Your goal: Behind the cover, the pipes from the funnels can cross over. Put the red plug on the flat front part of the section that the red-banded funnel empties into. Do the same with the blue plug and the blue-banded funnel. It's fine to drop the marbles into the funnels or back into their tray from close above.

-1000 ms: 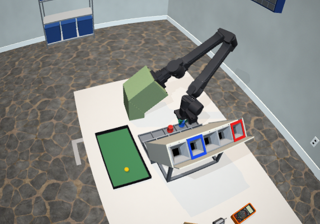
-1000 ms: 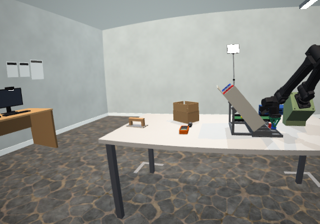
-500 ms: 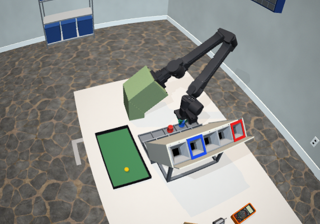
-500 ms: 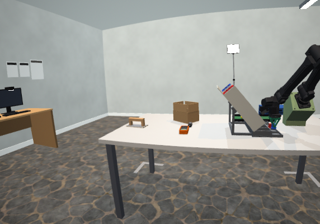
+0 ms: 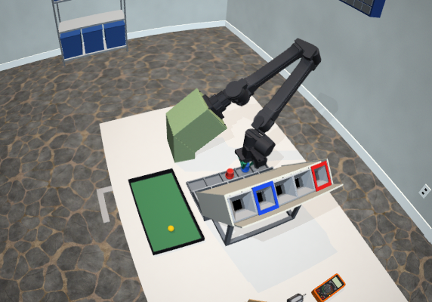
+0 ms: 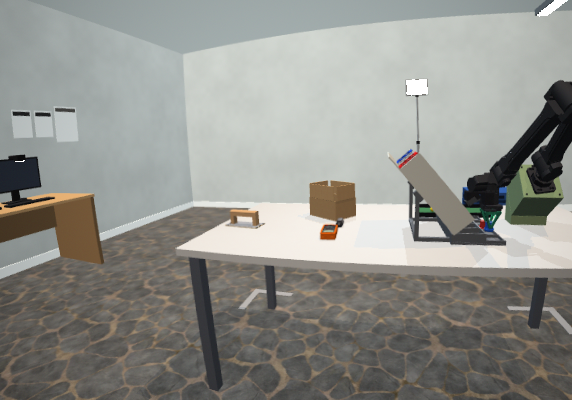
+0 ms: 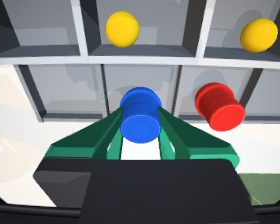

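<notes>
My gripper (image 5: 245, 164) (image 6: 490, 221) (image 7: 140, 112) is shut on the blue plug (image 5: 245, 168) (image 6: 489, 227) (image 7: 140, 129), low at the flat front part of one section. Whether the plug touches its floor I cannot tell. The red plug (image 5: 229, 174) (image 7: 220, 111) stands on the flat front part of the neighbouring section, right of the blue plug in the wrist view. Yellow marbles (image 7: 122, 29) (image 7: 259, 35) lie in the sections behind both plugs. The blue-banded funnel (image 5: 256, 201) is second from the left in the top view, the red-banded funnel (image 5: 313, 177) far right. The cover (image 6: 435, 195) hides the pipes.
A green tray (image 5: 158, 200) with a yellow marble (image 5: 171, 228) lies beside the rack. The sloping cover and funnels rise close to my gripper. The green arm base (image 5: 192, 128) stands behind. A multimeter (image 5: 328, 288) (image 6: 328, 231) and a cardboard box (image 6: 332, 201) are farther along the table.
</notes>
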